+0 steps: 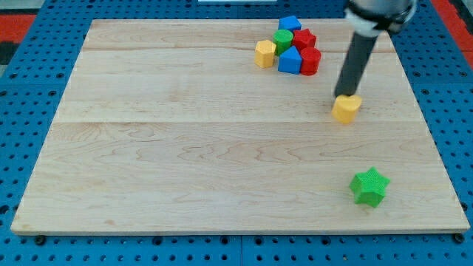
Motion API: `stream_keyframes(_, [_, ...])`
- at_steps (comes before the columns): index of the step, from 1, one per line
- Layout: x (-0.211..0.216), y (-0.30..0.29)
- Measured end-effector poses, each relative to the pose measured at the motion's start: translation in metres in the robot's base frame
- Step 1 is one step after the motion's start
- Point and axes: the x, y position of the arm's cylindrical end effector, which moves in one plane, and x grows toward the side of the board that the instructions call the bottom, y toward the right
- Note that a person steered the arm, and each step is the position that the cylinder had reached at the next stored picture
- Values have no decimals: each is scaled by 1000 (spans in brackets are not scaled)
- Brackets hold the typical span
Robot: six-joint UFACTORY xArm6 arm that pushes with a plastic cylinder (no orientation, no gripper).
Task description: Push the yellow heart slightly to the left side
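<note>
The yellow heart (pixel 346 108) lies on the wooden board (pixel 185 148) at the view's right, a little above mid-height. My tip (pixel 341 95) rests against the heart's upper left edge, with the dark rod rising up and to the right from it. A second yellow block (pixel 265 53), a hexagon, sits at the left of a cluster near the view's top.
The cluster near the view's top holds a blue block (pixel 290 24), a green block (pixel 283 39), a red block (pixel 304 39), a blue block (pixel 290 60) and a red block (pixel 310 60). A green star (pixel 369 187) lies at the lower right.
</note>
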Motion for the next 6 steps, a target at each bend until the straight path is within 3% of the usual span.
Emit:
stream_keyframes(1, [16,-11])
stream_keyframes(2, [-33,12])
stream_keyframes(3, [-39,49])
stream_keyframes(6, [-7,56])
